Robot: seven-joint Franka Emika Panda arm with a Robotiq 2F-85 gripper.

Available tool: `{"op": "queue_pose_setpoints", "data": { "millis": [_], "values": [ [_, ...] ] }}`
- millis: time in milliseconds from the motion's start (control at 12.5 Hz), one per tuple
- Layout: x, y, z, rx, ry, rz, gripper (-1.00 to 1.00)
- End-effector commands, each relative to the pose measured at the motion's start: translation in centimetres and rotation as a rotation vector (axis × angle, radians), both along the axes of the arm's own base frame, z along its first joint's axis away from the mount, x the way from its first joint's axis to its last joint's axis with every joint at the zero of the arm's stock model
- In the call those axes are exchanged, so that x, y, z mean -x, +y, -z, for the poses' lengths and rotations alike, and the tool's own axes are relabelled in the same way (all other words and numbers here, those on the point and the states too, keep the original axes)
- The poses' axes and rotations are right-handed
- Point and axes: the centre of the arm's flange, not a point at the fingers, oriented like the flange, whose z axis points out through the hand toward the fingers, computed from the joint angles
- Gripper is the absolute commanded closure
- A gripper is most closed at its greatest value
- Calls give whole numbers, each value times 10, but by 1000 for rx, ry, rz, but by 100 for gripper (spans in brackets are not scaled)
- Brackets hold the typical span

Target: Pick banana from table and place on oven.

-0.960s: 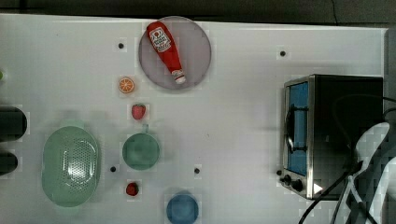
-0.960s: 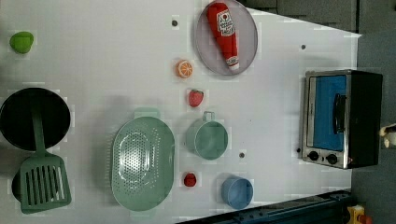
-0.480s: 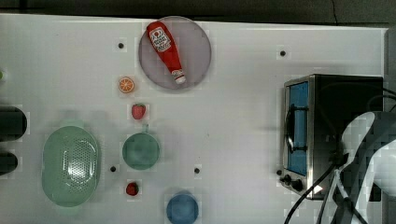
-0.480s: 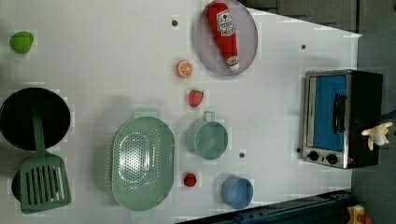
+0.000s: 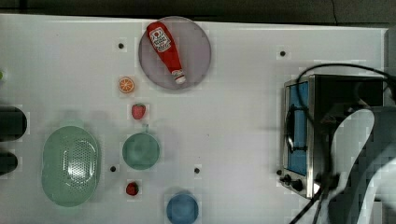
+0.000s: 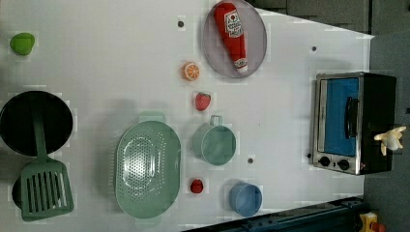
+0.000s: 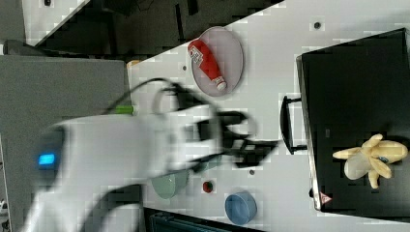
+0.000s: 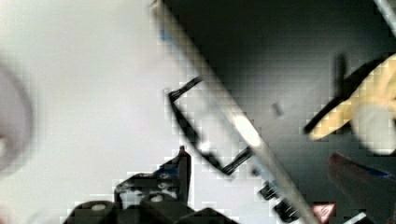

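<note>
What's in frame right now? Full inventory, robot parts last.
banana: 1, pale yellow, on oven top
oven: 1, black and silver, blue door, on table
ketchup bottle: 1, red, on grey plate
orange slice: 1, beside plate
strawberries: 2, red
cup: 1, teal
colander: 1, green
bowl: 1, blue
spatula: 1, green
pan: 1, black
green item: 1, far corner
end effector: open, apart from banana

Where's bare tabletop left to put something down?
Widest bare patch: on the table, between the grey plate and the oven. Another lies along the top view's left above the colander. Crowded: the colander, teal cup, strawberry, orange slice and blue cup cluster.
</note>
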Motion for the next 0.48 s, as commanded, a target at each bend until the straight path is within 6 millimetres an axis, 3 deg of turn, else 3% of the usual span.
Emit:
{"op": "queue_pose_setpoints", "data": {
  "millis": [80, 320, 480],
  "values": [
    [-32, 121, -62, -11, -65, 42, -100],
    [-15, 207, -94, -3, 17, 170, -100],
    [0, 250, -111, 11, 48, 217, -100]
  ]
}}
